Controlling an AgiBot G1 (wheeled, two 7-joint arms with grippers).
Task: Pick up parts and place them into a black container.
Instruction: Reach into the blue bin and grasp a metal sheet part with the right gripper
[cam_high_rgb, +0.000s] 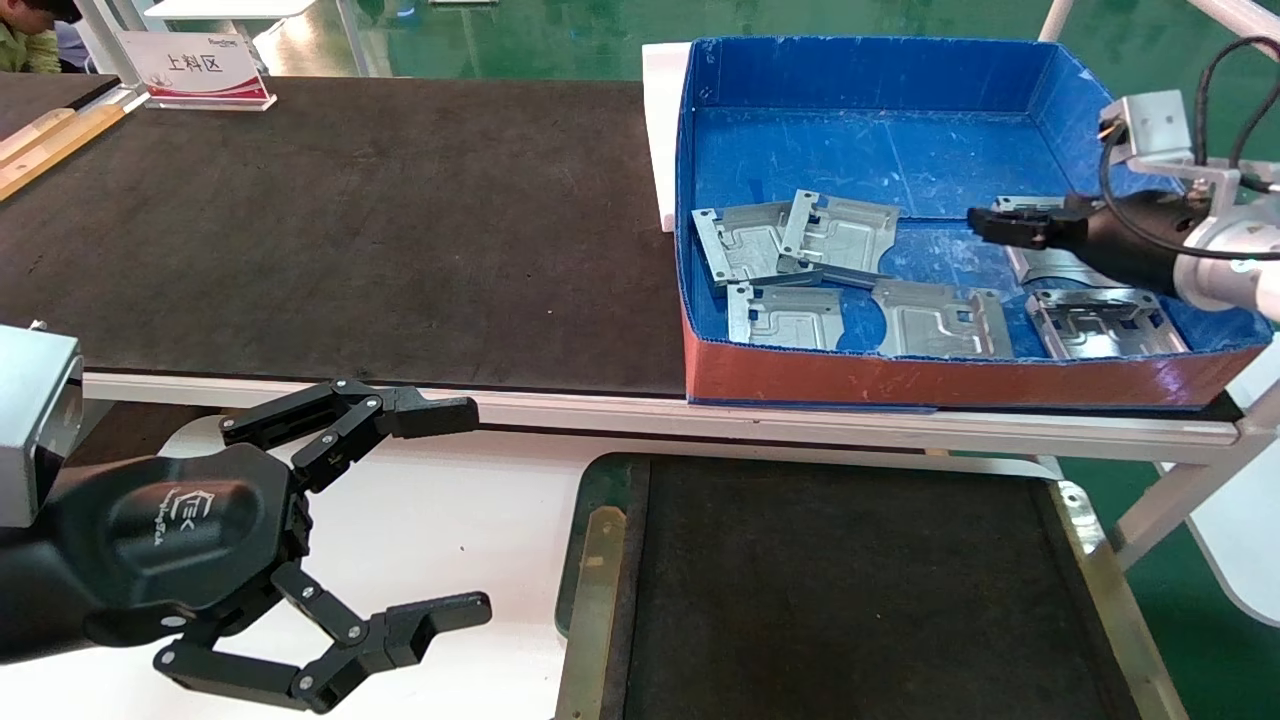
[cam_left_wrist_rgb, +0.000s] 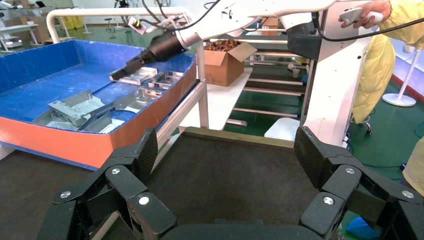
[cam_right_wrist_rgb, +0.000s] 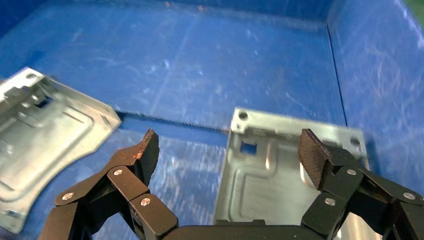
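Several silver-grey parts lie in the blue box: an overlapping pair (cam_high_rgb: 790, 240) at the back and three along the front wall (cam_high_rgb: 785, 315), (cam_high_rgb: 940, 320), (cam_high_rgb: 1100, 322). My right gripper (cam_high_rgb: 1000, 222) hovers open over the box's right side. In the right wrist view it (cam_right_wrist_rgb: 231, 150) is above one flat part (cam_right_wrist_rgb: 265, 180), with nothing between the fingers; another part (cam_right_wrist_rgb: 45, 125) lies apart from it. The black container (cam_high_rgb: 850, 600), brass-rimmed, sits empty in front of the box. My left gripper (cam_high_rgb: 462, 510) stands open to the left of the container and faces its floor (cam_left_wrist_rgb: 225, 180).
The blue box (cam_high_rgb: 870, 70) with a red-brown front rests on a dark mat-covered table (cam_high_rgb: 350, 230). A sign (cam_high_rgb: 195, 65) stands at the table's far left corner. A person in yellow (cam_left_wrist_rgb: 380, 55) and a cardboard box (cam_left_wrist_rgb: 225, 65) are beyond the right arm.
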